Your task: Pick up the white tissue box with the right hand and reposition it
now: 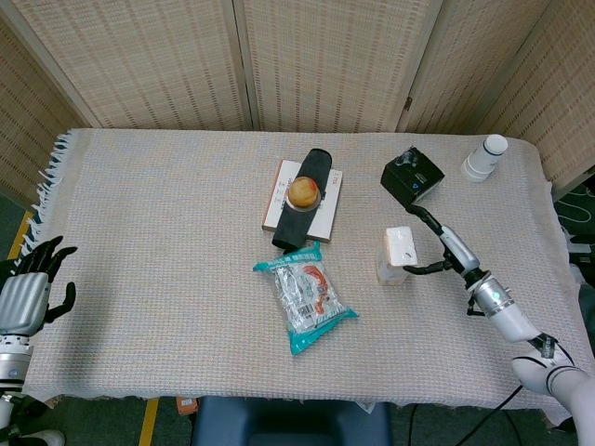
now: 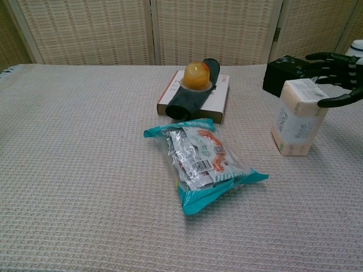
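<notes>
The white tissue box (image 1: 394,254) stands on end on the woven cloth, right of centre; in the chest view the tissue box (image 2: 296,117) leans a little to the right. My right hand (image 1: 437,247) hovers just right of it with its fingers spread wide and holds nothing. In the chest view the right hand (image 2: 336,75) arches over the box's top right corner, and its thumb tip lies close to the box's upper edge; I cannot tell whether it touches. My left hand (image 1: 30,289) hangs off the table's left edge, fingers apart, holding nothing.
A teal snack pack (image 1: 305,295) lies at the centre front. Behind it is a book (image 1: 279,197) bearing a black roll and an orange jelly cup (image 1: 302,190). A black box (image 1: 412,177) and a white bottle (image 1: 485,156) stand at the back right.
</notes>
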Available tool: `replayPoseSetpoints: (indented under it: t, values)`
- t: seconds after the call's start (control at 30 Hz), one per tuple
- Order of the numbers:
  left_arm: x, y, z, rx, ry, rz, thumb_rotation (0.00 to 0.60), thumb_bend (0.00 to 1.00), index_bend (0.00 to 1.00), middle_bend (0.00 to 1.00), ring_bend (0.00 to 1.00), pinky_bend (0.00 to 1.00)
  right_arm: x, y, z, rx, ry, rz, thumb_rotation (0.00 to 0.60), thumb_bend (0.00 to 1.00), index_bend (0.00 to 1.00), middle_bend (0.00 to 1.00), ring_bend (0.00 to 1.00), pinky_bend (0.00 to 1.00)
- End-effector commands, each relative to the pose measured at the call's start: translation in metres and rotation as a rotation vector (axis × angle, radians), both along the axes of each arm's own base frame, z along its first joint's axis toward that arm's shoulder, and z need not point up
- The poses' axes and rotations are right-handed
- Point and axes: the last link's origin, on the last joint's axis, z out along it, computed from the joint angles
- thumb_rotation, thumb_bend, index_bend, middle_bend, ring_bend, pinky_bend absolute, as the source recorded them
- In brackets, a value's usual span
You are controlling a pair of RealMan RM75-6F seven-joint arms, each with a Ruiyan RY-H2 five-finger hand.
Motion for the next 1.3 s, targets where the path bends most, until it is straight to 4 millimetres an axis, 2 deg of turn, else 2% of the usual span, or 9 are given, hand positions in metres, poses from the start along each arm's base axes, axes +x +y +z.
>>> replayPoseSetpoints:
  t: [0.03, 0.13, 0.27, 0.37, 0.57, 0.8, 1.0, 1.13, 1.3]
  values:
    - [0.001, 0.000, 0.000, -0.002, 0.002, -0.001, 0.600, 0.55, 0.19, 0.00, 0.00, 0.11, 0.022, 0.017, 0.039, -0.114, 0.191, 0.071, 0.600, 0.06, 0.00, 0.05, 0.00, 0.00]
    - [0.001, -0.001, 0.000, -0.002, 0.003, -0.003, 0.600, 0.55, 0.19, 0.00, 0.00, 0.11, 0.046, 0.026, 0.048, -0.113, 0.323, 0.108, 0.600, 0.06, 0.00, 0.05, 0.00, 0.00]
    - [0.001, -0.001, 0.000, -0.003, 0.005, -0.001, 0.600, 0.55, 0.19, 0.00, 0.00, 0.11, 0.085, 0.036, 0.053, -0.025, 0.519, 0.149, 0.600, 0.06, 0.00, 0.05, 0.00, 0.00]
    - [0.001, -0.002, 0.001, -0.001, 0.004, 0.000, 0.600, 0.55, 0.19, 0.00, 0.00, 0.12, 0.107, 0.033, 0.055, 0.024, 0.649, 0.170, 0.600, 0.06, 0.00, 0.05, 0.00, 0.00]
    - [0.001, -0.002, 0.003, 0.008, 0.002, 0.004, 0.600, 0.55, 0.19, 0.00, 0.00, 0.12, 0.134, 0.020, 0.058, -0.010, 0.888, 0.185, 0.600, 0.06, 0.00, 0.05, 0.00, 0.00]
    - [0.001, -0.002, 0.003, 0.005, 0.007, 0.011, 0.600, 0.55, 0.19, 0.00, 0.00, 0.12, 0.149, 0.006, 0.037, -0.035, 1.045, 0.131, 0.600, 0.06, 0.00, 0.05, 0.00, 0.00]
    - [0.000, -0.002, 0.003, 0.003, 0.007, 0.016, 0.600, 0.55, 0.19, 0.00, 0.00, 0.11, 0.153, 0.003, 0.029, -0.005, 1.057, 0.103, 0.600, 0.06, 0.00, 0.05, 0.00, 0.00]
    - [0.000, -0.002, 0.003, 0.004, 0.007, 0.016, 0.600, 0.55, 0.19, 0.00, 0.00, 0.12, 0.153, 0.003, 0.017, 0.058, 1.053, 0.093, 0.600, 0.06, 0.00, 0.05, 0.00, 0.00]
    - [0.000, -0.002, 0.004, 0.008, 0.002, 0.017, 0.600, 0.55, 0.19, 0.00, 0.00, 0.12, 0.151, 0.002, 0.015, 0.072, 1.057, 0.079, 0.600, 0.06, 0.00, 0.05, 0.00, 0.00]
